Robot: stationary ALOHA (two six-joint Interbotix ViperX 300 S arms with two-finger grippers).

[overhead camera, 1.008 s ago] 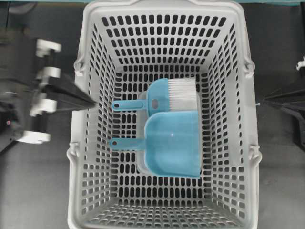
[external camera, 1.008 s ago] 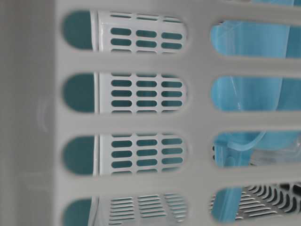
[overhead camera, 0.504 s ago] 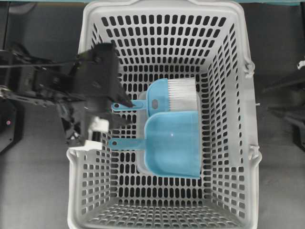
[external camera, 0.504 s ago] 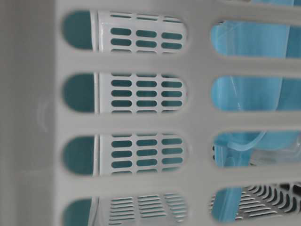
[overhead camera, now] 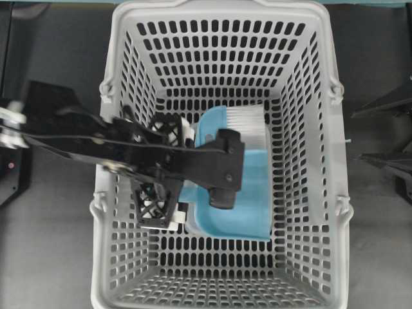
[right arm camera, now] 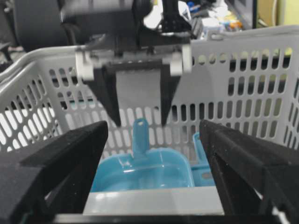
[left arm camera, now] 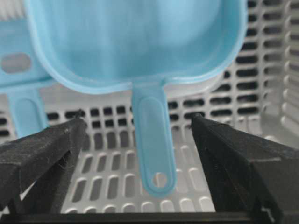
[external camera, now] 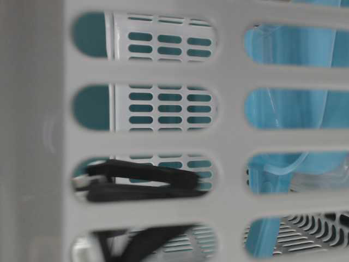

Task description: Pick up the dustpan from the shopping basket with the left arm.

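From the left wrist view we record the left hand (left arm camera: 138, 140) with its two black fingers (left arm camera: 42, 149) spread wide, one on either side of the handle of the dustpan (left arm camera: 140, 37). The handle lies in the gap between them and touches neither finger. It runs straight toward the camera, with its hole at the near end. The dustpan's broad light blue tray lies beyond, resting on a clear plastic container on the slotted floor of the shopping basket (left arm camera: 275, 93).

To the left of the tray we note part of a matching blue brush (left arm camera: 23, 88), its handle alongside the dustpan's.

In the overhead view the left arm (overhead camera: 129, 151) reaches in over the basket's left wall, and its wrist block covers the left part of the dustpan. The brush's white bristles show just above the tray, close against it. Both items sit near the middle of the basket.

From the right wrist view we record the right hand (right arm camera: 154, 154) also spread wide, holding nothing, outside the basket's right wall. Beyond the wall, the left hand hangs above the dustpan handle, fingers pointing down.

The basket stands on a dark bench (overhead camera: 58, 257).

The table-level view shows black arm parts through the basket slots.
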